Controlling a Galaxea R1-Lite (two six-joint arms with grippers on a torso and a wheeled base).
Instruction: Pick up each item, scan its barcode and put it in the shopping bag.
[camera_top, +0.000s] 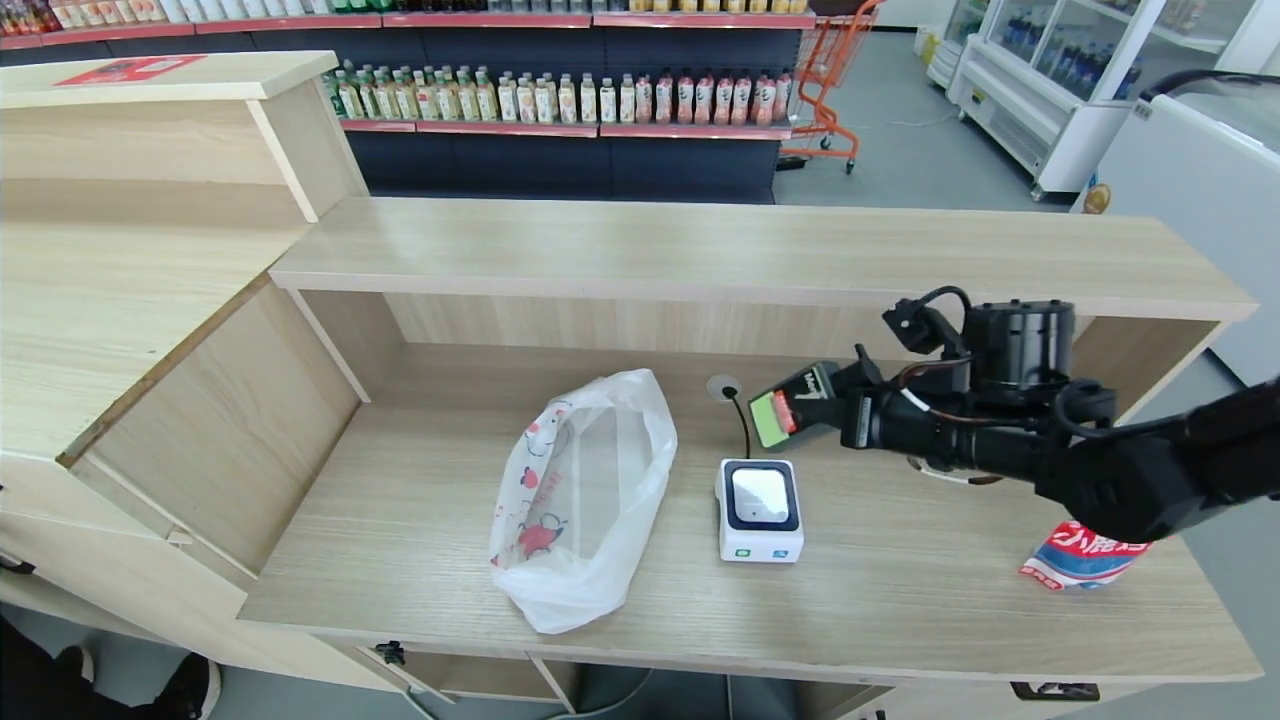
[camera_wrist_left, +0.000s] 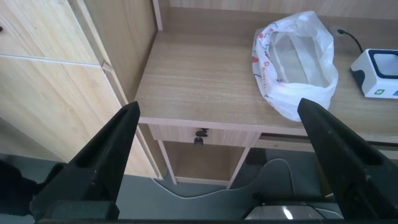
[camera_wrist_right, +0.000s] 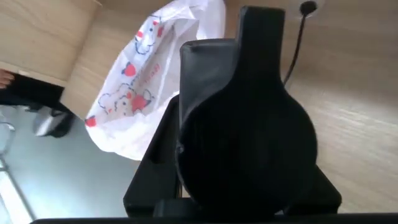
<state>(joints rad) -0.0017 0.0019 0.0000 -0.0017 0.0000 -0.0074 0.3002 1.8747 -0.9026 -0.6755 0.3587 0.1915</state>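
Narrow gap between bag (camera_top: 580, 500) and scanner (camera_top: 760, 510); cable (camera_top: 743, 428) behind scanner. Box (camera_top: 772, 418) in right gripper (camera_top: 810, 405) hangs above it. Ledge (camera_top: 760, 255) overhangs the back.

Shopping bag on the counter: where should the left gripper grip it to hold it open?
Probably the printed rim on the robot's left of the shopping bag, pinched from that side by the left gripper. The bag lies slumped, mouth gaping upward, so that raised film edge is free to pinch.

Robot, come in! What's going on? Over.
Right gripper shut on dark box, near scanner. Left gripper open, empty. Nothing blocking shopping bag.
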